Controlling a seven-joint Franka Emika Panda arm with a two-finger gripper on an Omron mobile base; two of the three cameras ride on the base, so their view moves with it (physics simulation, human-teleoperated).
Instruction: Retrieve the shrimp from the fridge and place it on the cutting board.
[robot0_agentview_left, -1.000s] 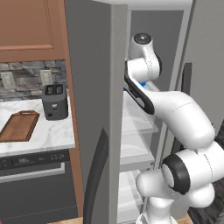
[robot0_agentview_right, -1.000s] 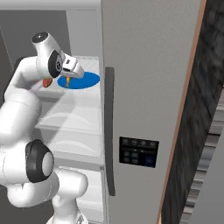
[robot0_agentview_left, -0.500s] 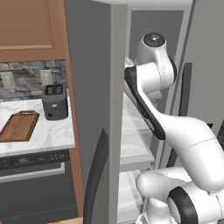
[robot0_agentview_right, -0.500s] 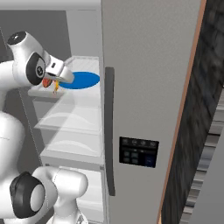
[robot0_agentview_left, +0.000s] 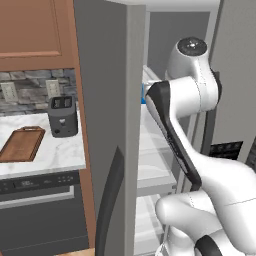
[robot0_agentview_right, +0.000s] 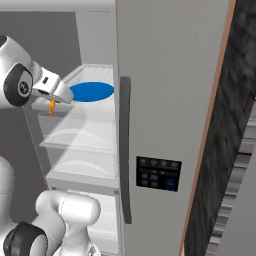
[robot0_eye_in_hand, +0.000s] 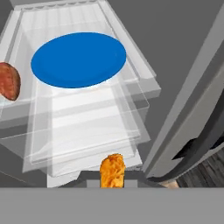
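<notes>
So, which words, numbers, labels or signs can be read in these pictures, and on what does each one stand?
No text can be read anywhere.
Fridge door panel: a dark panel with small pale blue and white marks, too small and blurred to read.
Dishwasher front: faint marks on its control strip, too small to read.
Toaster, cutting board, blue dish: no writing on them.

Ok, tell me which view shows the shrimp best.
The hand view: the shrimp sits large at the bottom, orange and textured, in the shut pincer. The right base view shows a thin orange sliver under the hand. The left base view gives nothing useful.
</notes>
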